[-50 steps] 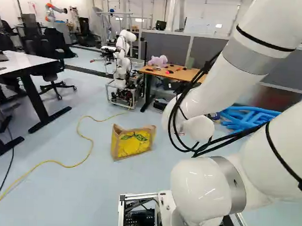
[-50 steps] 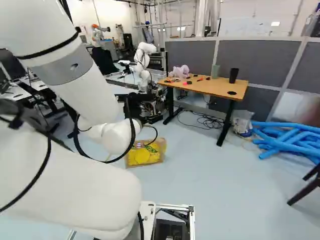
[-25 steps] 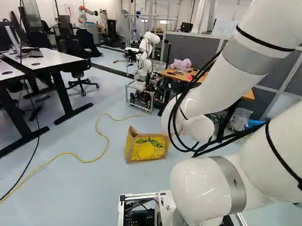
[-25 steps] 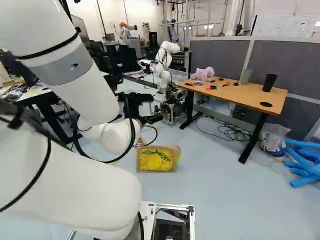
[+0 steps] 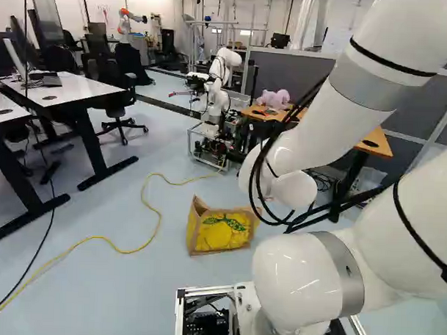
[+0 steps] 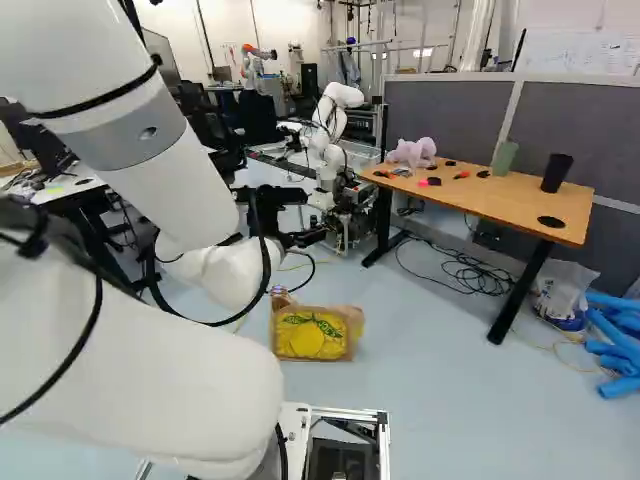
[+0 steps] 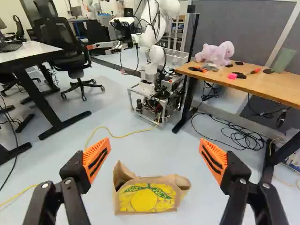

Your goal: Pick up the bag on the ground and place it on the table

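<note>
"What's closest to us?"

"Our arm (image 5: 300, 277). It rises from the joint at the foot, and one long link slopes down ahead of us to the wrist."

"And our gripper (image 6: 314, 216)?"

"We hold it out ahead, above the floor (image 6: 440, 420). Its two fingers stand wide apart, and neither touches anything."

"Where's the bag (image 7: 147, 199)?"

"On the floor, upright, below and ahead of the gap between our fingers. It's brown paper with a yellow fruit panel, its top open and crumpled. We can see a dark bit of the inside, but we can't tell what it holds."

"Anything beside it?"

"A yellow cord (image 5: 157, 213) curves past, left of it in the left base view."

"Farther on?"

"A plastic bag (image 6: 562, 285) on the floor near a leg of the table (image 6: 490, 208), with something blue low in it. Blue tubes (image 6: 622, 352) lie beside that."

"And on the table?"

"A black cup (image 6: 556, 173), a green cup (image 6: 503, 158) and a pink toy (image 6: 412, 152). We can't see into either cup. Near the toy's end stands another robot (image 7: 153, 63)."
</note>
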`<state>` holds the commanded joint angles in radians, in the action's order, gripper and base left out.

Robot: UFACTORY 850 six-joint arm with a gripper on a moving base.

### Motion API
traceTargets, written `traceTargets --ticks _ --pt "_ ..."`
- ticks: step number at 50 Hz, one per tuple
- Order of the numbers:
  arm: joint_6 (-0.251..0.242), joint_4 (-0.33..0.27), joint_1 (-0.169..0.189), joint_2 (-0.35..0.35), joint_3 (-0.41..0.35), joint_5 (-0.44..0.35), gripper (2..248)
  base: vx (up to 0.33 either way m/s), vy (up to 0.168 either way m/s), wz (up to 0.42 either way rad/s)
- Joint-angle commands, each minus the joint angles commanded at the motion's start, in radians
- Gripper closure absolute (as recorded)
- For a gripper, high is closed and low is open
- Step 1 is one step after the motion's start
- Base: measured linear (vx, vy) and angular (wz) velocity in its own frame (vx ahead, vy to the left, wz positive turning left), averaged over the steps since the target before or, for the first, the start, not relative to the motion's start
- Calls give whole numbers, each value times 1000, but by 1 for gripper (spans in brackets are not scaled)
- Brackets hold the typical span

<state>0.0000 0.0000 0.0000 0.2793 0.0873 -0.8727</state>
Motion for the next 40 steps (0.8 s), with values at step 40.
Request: traceTargets --ticks 40 --pt "0 0 0 -93 81 2 3 97 4 1"
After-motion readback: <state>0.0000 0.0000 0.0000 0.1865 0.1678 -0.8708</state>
